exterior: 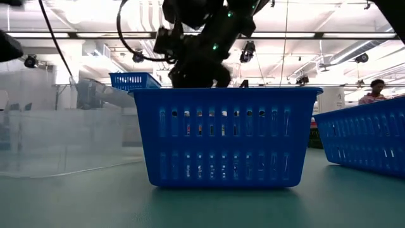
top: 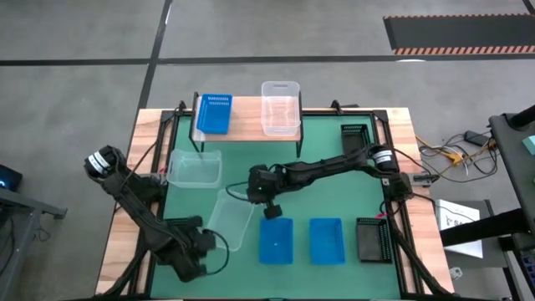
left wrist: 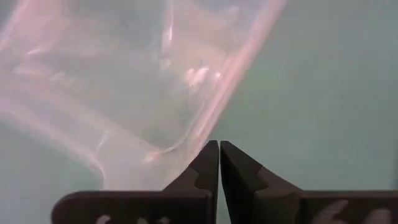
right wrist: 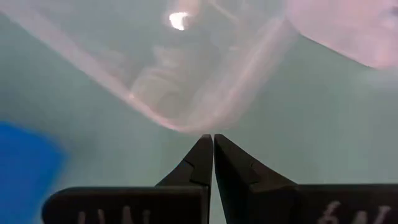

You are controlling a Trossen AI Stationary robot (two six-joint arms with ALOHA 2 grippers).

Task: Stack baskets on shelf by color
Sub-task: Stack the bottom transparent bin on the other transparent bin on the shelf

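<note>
The shelf (top: 247, 130) stands at the table's far side and carries a blue basket (top: 213, 114) and a clear basket (top: 281, 107). Two clear baskets (top: 195, 167) (top: 231, 219), two blue ones (top: 276, 240) (top: 327, 241) and two black ones (top: 374, 240) (top: 354, 136) rest on the green mat. My right gripper (right wrist: 212, 140) is shut and empty between the near clear basket (right wrist: 186, 62) and a blue basket (right wrist: 25, 168). My left gripper (left wrist: 219, 146) is shut and empty beside that clear basket's near corner (left wrist: 155, 81). I see no touch.
In the low view the near blue basket (exterior: 224, 136) fills the middle, with my right arm (exterior: 196, 38) above and behind it. A person (exterior: 373, 88) stands far behind the table on the right. A clear basket lies between the shelf and the near row of baskets.
</note>
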